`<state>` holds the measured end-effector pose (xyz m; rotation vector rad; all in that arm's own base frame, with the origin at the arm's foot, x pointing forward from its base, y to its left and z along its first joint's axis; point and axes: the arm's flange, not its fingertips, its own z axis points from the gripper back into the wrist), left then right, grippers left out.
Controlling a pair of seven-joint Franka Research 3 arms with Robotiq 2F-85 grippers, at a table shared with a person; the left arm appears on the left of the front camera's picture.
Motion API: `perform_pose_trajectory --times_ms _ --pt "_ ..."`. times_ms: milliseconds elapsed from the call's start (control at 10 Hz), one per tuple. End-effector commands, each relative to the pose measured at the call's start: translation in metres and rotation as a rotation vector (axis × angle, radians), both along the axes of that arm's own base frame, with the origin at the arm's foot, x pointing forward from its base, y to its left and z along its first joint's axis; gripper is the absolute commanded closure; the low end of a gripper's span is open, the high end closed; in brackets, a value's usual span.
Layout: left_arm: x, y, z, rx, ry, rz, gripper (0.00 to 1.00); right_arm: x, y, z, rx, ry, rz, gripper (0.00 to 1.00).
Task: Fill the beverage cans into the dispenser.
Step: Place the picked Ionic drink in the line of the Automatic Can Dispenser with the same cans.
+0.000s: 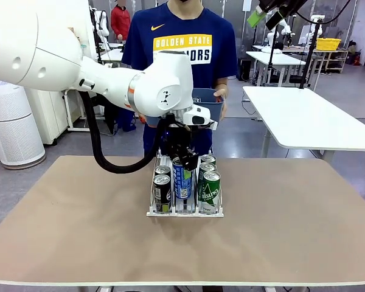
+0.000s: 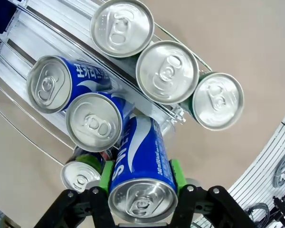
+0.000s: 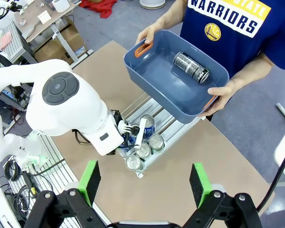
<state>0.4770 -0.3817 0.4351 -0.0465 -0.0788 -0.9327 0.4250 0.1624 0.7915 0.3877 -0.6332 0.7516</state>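
In the white-based, wire-lane dispenser (image 1: 185, 213), two slim black cans (image 1: 162, 190) are counted in the left lane. In the middle lane a slim blue can (image 2: 137, 156) is clamped between the green pads of the left gripper (image 2: 141, 175), in front of two more blue cans (image 2: 95, 121). Three silver-topped green cans (image 1: 210, 191) are lined up in the right lane. Beyond, a blue-grey plastic tub (image 3: 152, 71) containing one black can (image 3: 191, 66) is held by a person's hands (image 3: 223, 92). The right gripper (image 3: 145, 185) is seen high above the brown table (image 1: 292, 231), its jaws spread wide.

white rounded left arm (image 1: 164, 91), black looping cable (image 1: 90, 131), black left claw (image 2: 141, 176), green pads (image 2: 106, 175)
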Motion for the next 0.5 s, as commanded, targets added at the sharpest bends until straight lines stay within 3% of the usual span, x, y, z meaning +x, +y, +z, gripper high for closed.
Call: perform_pose_trajectory --times_ms 0,400 --pt "0.015 -0.001 -0.004 0.002 -0.083 0.019 0.43 0.000 0.000 0.000 -0.001 0.005 -0.004 0.00" --pt "-0.001 -0.013 -0.029 -0.027 0.013 -0.037 0.43 0.000 0.000 0.000 -0.001 0.005 -0.004 0.00"
